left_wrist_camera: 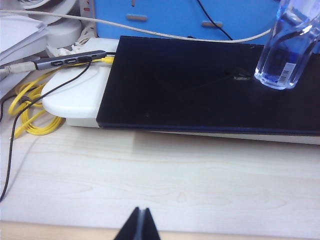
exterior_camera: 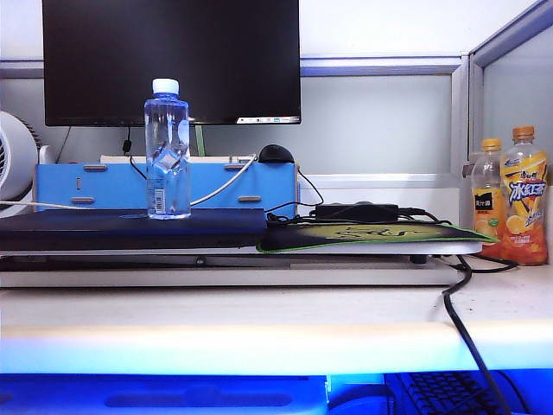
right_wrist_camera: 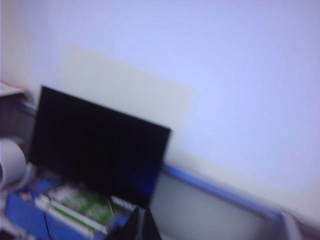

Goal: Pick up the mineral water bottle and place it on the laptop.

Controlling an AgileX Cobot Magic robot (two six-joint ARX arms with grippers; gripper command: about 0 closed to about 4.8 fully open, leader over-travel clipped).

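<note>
The mineral water bottle (exterior_camera: pixel 167 149), clear and bluish with a white cap, stands upright on the closed dark laptop (exterior_camera: pixel 130 229). The left wrist view shows the bottle's base (left_wrist_camera: pixel 287 55) resting on the laptop lid (left_wrist_camera: pixel 190 85). My left gripper (left_wrist_camera: pixel 139 225) is shut and empty, low over the wooden desk in front of the laptop. My right gripper (right_wrist_camera: pixel 140 225) is shut and empty, raised and pointing at the black monitor (right_wrist_camera: pixel 97 145) and wall; that view is blurred. Neither gripper appears in the exterior view.
A black monitor (exterior_camera: pixel 171 60) stands behind a blue box (exterior_camera: pixel 164 186). A black-and-green mouse pad (exterior_camera: pixel 371 235) lies right of the laptop, and two orange-capped drink bottles (exterior_camera: pixel 511 194) stand at the far right. Yellow cable (left_wrist_camera: pixel 30 112), a USB hub (left_wrist_camera: pixel 70 60) and a white stand (left_wrist_camera: pixel 80 95) sit beside the laptop.
</note>
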